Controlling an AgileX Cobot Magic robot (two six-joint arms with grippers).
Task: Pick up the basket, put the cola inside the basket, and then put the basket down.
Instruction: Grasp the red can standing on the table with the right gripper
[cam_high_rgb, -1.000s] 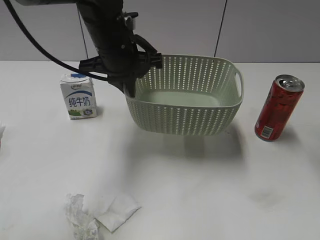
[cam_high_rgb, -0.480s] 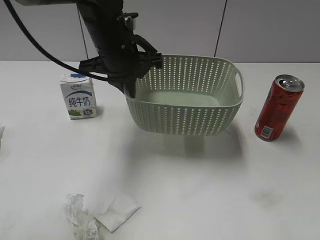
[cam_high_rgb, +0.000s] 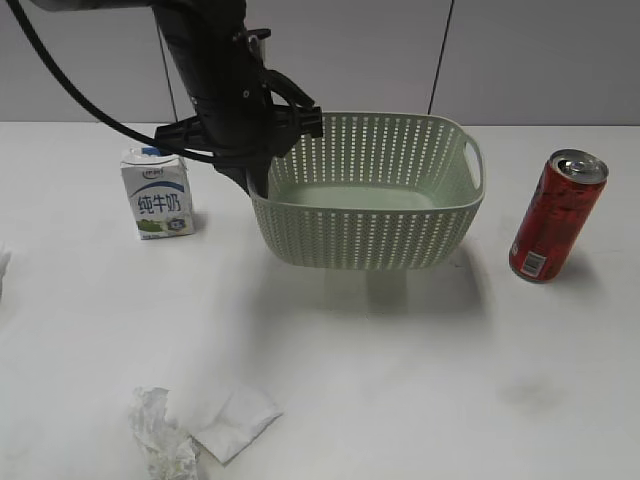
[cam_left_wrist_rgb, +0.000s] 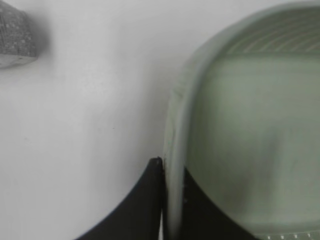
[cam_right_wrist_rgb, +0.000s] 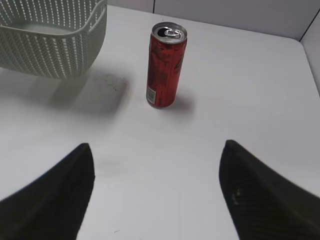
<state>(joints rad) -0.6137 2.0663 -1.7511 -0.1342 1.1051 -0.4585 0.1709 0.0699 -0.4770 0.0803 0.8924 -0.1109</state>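
The pale sage-green perforated plastic basket (cam_high_rgb: 372, 190), clamped at its left rim by the left fingers (cam_left_wrist_rgb: 167, 200), still rests on the white worktop (cam_high_rgb: 400, 380). The tall red cola can (cam_right_wrist_rgb: 166, 65) stands untouched before the right fingers (cam_right_wrist_rgb: 235, 195), spread wide.

The work surface is a white table (cam_high_rgb: 420, 380) with a matte finish and faint grey smudges. Behind it stands a pale grey panelled wall (cam_high_rgb: 540, 60) (dark seams divide the panels). Lighting is diffuse and casts soft shadows on the tabletop.
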